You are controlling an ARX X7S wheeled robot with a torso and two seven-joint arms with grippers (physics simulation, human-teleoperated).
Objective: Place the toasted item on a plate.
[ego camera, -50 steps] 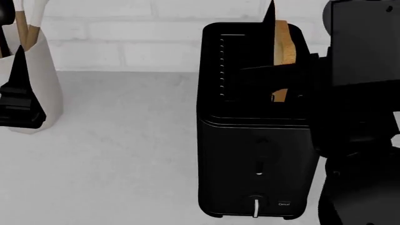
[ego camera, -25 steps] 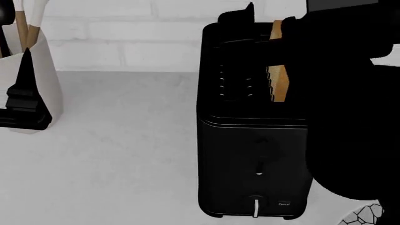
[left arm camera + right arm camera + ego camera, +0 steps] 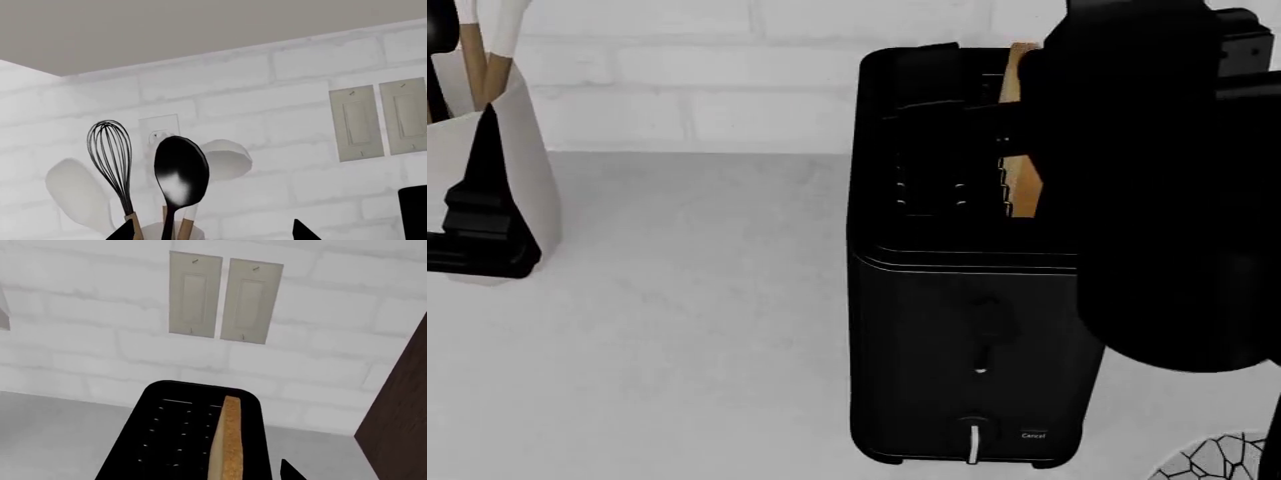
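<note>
Standing in toaster (image 3: 961, 300) slot — toast (image 3: 227, 445) beneath right end effector (image 3: 994, 120)

A grey counter (image 3: 694, 300) carries the black toaster (image 3: 961, 340), crock (image 3: 521, 150) and plate (image 3: 1214, 460).

Head and right wrist: toaster (image 3: 968, 300).

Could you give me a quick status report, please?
Right gripper over black toaster, state unclear. Golden toast slice upright in slot. Left gripper idle beside cream crock.
</note>
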